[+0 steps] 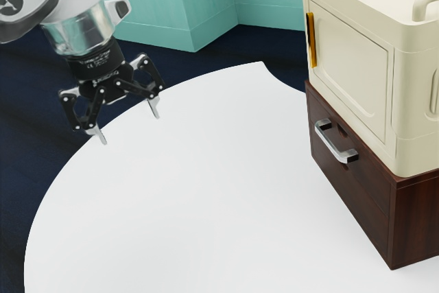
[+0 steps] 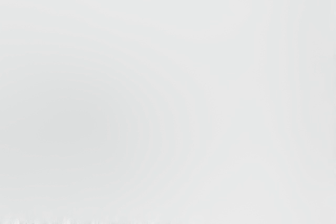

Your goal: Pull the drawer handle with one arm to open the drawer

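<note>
Drawer handle: one, a silvery bar with a dark lower end, mounted on the front of a dark brown wooden drawer unit towards the exterior view's right; the drawer's seams are hard to make out against the wood. Drawer unit: standing on the white tabletop, its far portion cut off by the frame. Cream cabinet: set on top of the unit, cropped above and at the side, with a gold-coloured pull on its front. Tool: black, two-fingered, fingers spread apart, tips angled downward, well apart from the handle; height over the tabletop uncertain. Arm: white and grey, cut off at upper left. Wrist view: a pale surface, with tiny dark marks at the upper edge, unidentifiable.
</note>
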